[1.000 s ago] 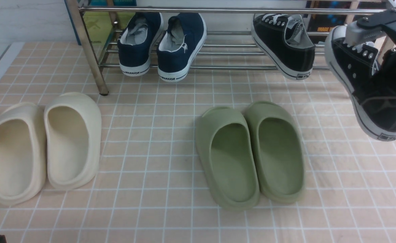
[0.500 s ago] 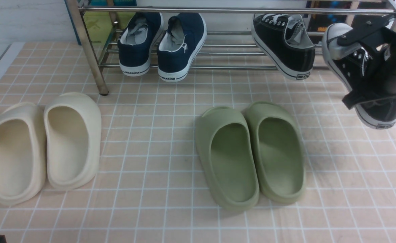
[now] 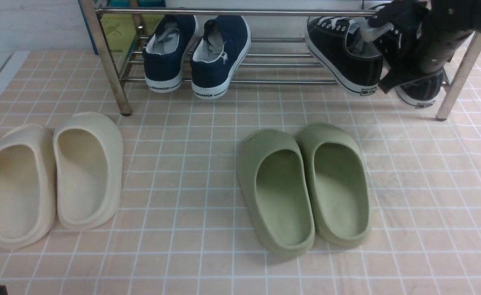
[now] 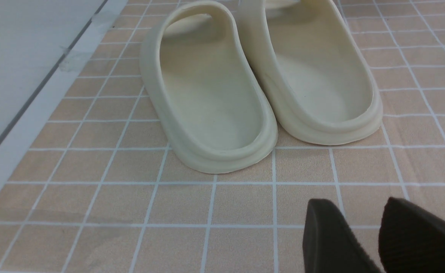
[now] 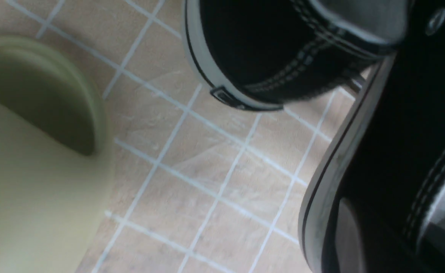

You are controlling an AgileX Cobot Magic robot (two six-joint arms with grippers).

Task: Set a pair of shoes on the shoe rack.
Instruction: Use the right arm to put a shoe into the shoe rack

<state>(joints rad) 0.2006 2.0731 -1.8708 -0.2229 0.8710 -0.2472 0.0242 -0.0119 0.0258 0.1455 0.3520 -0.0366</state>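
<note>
One black sneaker (image 3: 347,57) of the pair lies on the shoe rack (image 3: 232,12), toe inward, its heel over the front bar. The second black sneaker (image 3: 423,92) is beside it on the right, over the rack's right end. My right gripper (image 3: 400,47) is shut on this sneaker, and the arm hides most of it. I cannot tell whether it rests on the bars. In the right wrist view the held sneaker (image 5: 397,151) fills the side and the other sneaker's heel (image 5: 264,49) is close by. My left gripper (image 4: 355,204) hangs open over bare floor tiles.
Two navy slip-on sneakers (image 3: 197,53) sit on the rack's left half. A pair of green slides (image 3: 302,184) lies on the floor in front of the black sneakers. A pair of cream slides (image 3: 52,176) lies at the left. Rack legs (image 3: 457,82) stand at both ends.
My right arm has carried the second black sneaker from the front right, away from me and leftward, to the rack beside the first one. The left gripper has not visibly moved.
</note>
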